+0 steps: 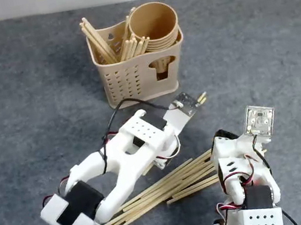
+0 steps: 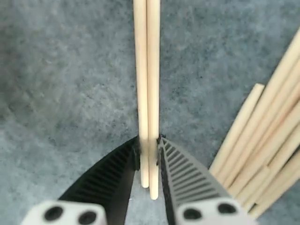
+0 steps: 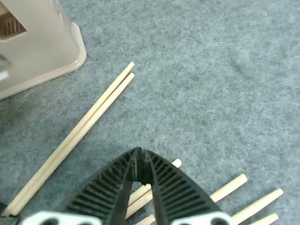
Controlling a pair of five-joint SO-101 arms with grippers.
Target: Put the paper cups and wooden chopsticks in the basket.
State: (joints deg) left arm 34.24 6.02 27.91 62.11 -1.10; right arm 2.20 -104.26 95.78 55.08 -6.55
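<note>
The beige slotted basket [image 1: 141, 73] stands at the back of the carpet, with a stack of paper cups [image 1: 154, 25] and several wooden chopsticks [image 1: 104, 39] upright in it. My left gripper [image 2: 149, 140] is shut on two chopsticks [image 2: 146, 70] near one end. They point forward, their far tips [image 1: 202, 99] just in front of the basket. The same pair [image 3: 79, 136] lies slanted beside the basket's corner [image 3: 47, 51]. My right gripper [image 3: 139, 157] is shut on nothing, low over the carpet next to loose chopstick ends [image 3: 229, 187].
A pile of several loose chopsticks [image 1: 169, 188] lies on the grey carpet between the two arms, also seen beside the left gripper [image 2: 262, 154]. The left arm [image 1: 128, 151] reaches over that pile. Open carpet lies to the left and right of the basket.
</note>
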